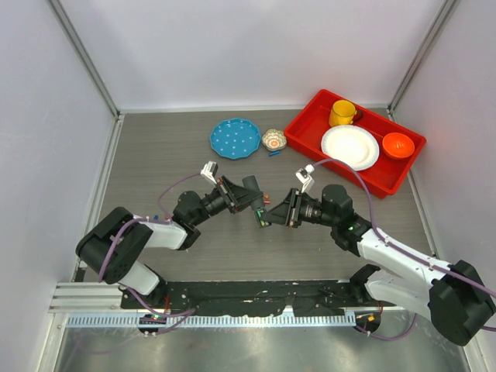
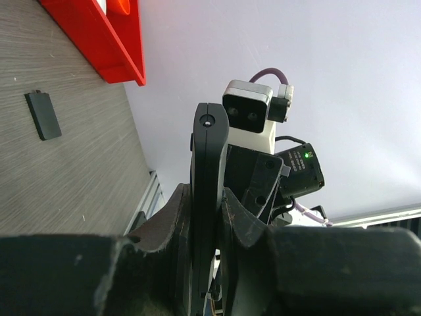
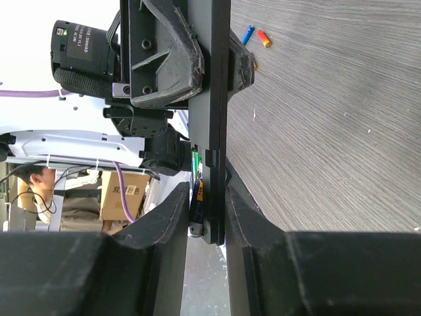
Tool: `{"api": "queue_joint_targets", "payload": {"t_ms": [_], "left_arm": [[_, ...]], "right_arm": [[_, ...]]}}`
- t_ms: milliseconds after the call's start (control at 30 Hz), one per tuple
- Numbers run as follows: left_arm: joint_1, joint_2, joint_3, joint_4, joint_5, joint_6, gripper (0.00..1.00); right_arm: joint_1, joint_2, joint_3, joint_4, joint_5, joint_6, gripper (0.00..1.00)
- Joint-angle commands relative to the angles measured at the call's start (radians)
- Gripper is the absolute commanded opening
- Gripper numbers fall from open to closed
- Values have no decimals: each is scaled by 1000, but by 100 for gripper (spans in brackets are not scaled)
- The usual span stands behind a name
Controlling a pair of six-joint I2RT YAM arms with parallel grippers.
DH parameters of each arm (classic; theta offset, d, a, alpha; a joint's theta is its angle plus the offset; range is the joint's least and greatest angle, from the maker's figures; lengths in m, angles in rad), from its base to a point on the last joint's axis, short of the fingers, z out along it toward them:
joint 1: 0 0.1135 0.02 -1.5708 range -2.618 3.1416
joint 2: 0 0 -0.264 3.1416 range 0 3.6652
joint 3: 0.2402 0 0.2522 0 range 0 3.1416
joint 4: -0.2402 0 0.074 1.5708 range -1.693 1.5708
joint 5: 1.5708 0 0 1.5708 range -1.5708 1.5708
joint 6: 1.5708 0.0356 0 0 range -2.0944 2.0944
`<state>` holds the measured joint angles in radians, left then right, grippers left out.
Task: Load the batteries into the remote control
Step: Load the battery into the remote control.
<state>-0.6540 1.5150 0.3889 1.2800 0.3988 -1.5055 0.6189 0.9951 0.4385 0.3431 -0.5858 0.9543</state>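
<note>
My L fingers [image 2: 170, 220] & R fingers [image 3: 172, 220] both squeeze the remote control [image 3: 212, 99], steady so batteries [image 3: 195, 160] at 6 o'clock go in.

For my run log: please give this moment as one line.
left gripper shut on remote control | right gripper shut on remote control | black cover on table

The grey wood-grain table [image 1: 155, 155] carries a blue dotted plate [image 1: 235, 138], a small patterned bowl [image 1: 273, 139] just beside it and a red tray [image 1: 306, 128] at the far right. A blue stick [image 3: 247, 33] and an orange stick [image 3: 263, 38] lie close together; a flat black rectangular piece [image 2: 43, 115] lies by itself
</note>
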Motion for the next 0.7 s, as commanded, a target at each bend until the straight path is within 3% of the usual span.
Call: {"api": "queue_joint_targets", "payload": {"t_ms": [0, 500, 667], "left_arm": [[-42, -30, 10, 266, 26, -27, 0], [-84, -22, 4, 266, 12, -15, 0], [-87, -19, 1, 266, 5, -6, 0]], "right_arm": [[-2, 20, 20, 17, 58, -12, 27], [-28, 28, 28, 23, 107, 20, 23], [-33, 43, 35, 48, 61, 26, 27]]}}
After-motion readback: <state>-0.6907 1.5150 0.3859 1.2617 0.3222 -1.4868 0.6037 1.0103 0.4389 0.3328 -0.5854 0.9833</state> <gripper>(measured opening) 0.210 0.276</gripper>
